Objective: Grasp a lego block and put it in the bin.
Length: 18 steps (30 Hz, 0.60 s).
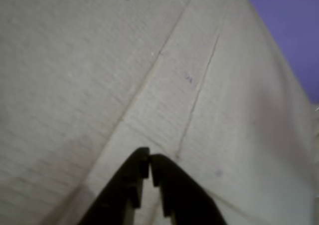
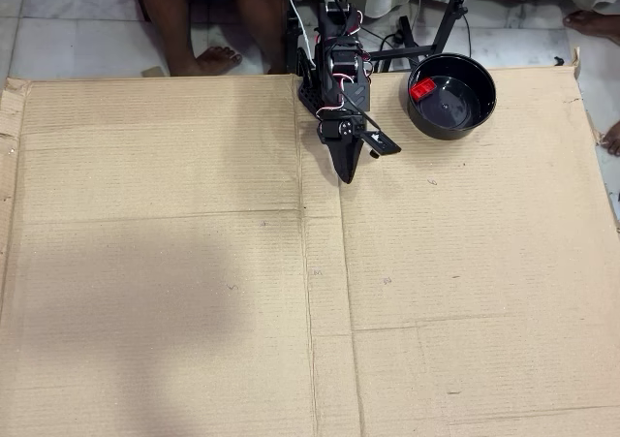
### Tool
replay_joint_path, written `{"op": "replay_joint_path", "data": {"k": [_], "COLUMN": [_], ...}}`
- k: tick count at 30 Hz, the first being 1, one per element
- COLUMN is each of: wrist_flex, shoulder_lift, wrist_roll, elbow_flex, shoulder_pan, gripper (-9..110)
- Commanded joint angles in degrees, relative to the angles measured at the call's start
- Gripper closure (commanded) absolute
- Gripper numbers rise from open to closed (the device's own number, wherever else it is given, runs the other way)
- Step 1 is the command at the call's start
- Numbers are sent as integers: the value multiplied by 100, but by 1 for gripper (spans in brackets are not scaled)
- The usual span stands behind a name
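Red brick already lies in the black bowl; fingers are closed and empty, so any further sweep risks knocking the bowl.

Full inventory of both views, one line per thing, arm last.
brick: 1, red, inside the bowl by its left wall, overhead view.
bowl: 1, glossy black, on the cardboard's top edge, right of the arm.
cardboard: flattened sheets, tan, covering the work area in both views.
tile floor: pale, beyond the cardboard's top edge.
stand legs: black, on the floor above the bowl.
people's bare feet: one at top left, others partly seen at the right edge.
purple surface: top right corner, wrist view; cannot tell what it is.
arm: 1, black, at top centre.
gripper: 1, black, jaws together with nothing between them, over bare cardboard.
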Motion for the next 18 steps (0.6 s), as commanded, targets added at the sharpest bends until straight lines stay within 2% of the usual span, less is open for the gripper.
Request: {"op": "replay_joint_path", "data": {"k": [1,9,18], "wrist_flex": [9,264,589], "shoulder_lift": [79,79,79], "wrist_roll": [-809,-2426,-2909], "elbow_flex": [79,79,79], "shoulder_pan": [53,18,-26], "gripper": [101,101,101]}}
